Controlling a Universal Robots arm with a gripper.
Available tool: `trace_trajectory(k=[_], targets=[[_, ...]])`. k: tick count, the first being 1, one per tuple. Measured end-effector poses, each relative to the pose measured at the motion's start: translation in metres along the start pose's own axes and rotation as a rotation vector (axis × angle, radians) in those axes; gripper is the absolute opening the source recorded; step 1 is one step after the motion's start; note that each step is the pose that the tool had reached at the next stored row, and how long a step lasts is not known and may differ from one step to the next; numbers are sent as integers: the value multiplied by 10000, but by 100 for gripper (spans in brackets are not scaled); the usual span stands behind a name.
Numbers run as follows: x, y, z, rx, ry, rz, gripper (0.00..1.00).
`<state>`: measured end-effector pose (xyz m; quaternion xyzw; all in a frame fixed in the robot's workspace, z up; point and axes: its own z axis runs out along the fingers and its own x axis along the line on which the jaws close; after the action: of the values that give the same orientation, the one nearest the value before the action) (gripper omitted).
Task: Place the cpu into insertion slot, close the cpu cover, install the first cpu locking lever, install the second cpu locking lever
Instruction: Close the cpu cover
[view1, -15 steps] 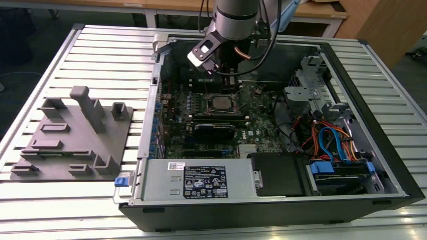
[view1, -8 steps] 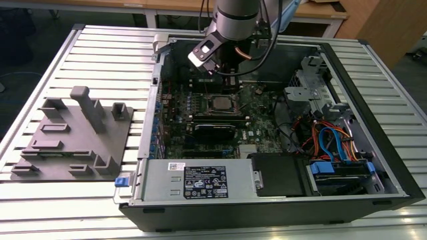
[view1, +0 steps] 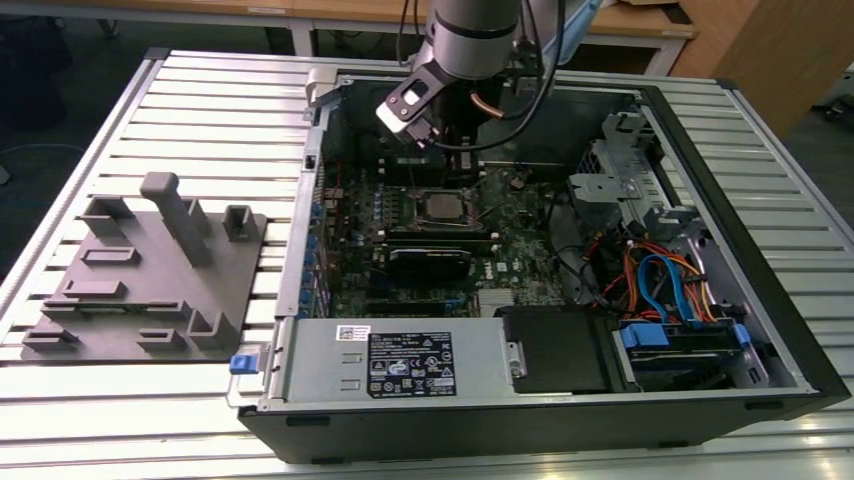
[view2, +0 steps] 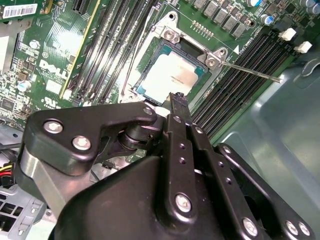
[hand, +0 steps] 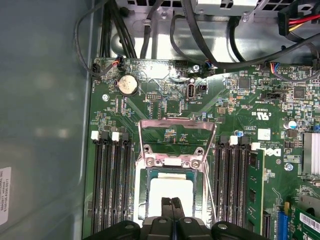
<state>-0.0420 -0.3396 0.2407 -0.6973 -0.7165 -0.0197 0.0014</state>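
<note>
gripper (hand: 171, 202), tips pinched together and empty, over seated cpu (hand: 170, 190); open cpu cover (hand: 177, 122) likely wants a square, gentle push.

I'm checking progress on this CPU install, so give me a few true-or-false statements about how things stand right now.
1. The cpu lies in the insertion slot. True.
2. The cpu cover is closed down over the cpu. False: it stands raised, and green board shows through its opening.
3. The hand is spread wide open. False: its fingers are pressed together.
4. A grey fixture plate lies on the table, to the exterior view's left of the computer case. True.
</note>
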Motion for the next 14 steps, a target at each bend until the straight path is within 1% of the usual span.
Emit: trace_trajectory(k=[5,14], targets=[[1,1,-35,-1,2,1,10],[4,3,-132,-1,1,1,10]])
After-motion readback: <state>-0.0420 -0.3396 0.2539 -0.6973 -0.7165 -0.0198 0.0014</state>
